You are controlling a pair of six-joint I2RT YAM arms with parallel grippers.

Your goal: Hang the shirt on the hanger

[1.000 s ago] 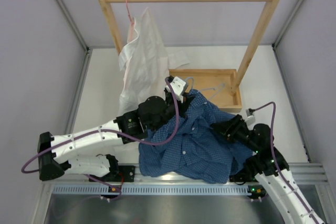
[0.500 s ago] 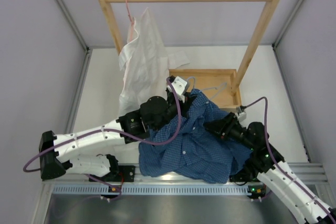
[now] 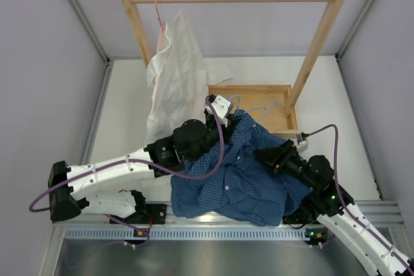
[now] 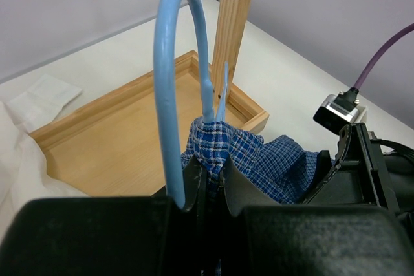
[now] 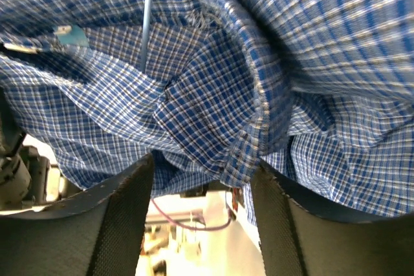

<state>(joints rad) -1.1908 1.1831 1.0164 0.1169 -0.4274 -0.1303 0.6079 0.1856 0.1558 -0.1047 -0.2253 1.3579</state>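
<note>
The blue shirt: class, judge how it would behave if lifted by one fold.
Probably floppy: the shirt lies in crumpled folds and sags loosely. It might slide off, since the hanger inside it is smooth-looking plastic.

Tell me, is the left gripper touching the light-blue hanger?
Touching. The left wrist view shows the left gripper shut around the neck of the hanger, with shirt fabric bunched in the same pinch.

Most of yr hanger [image 4: 163, 95] is hidden under the shirt [image 3: 239, 179]; fingers of right gripper [image 5: 202, 167] cut off at pic's btm edge.
</note>
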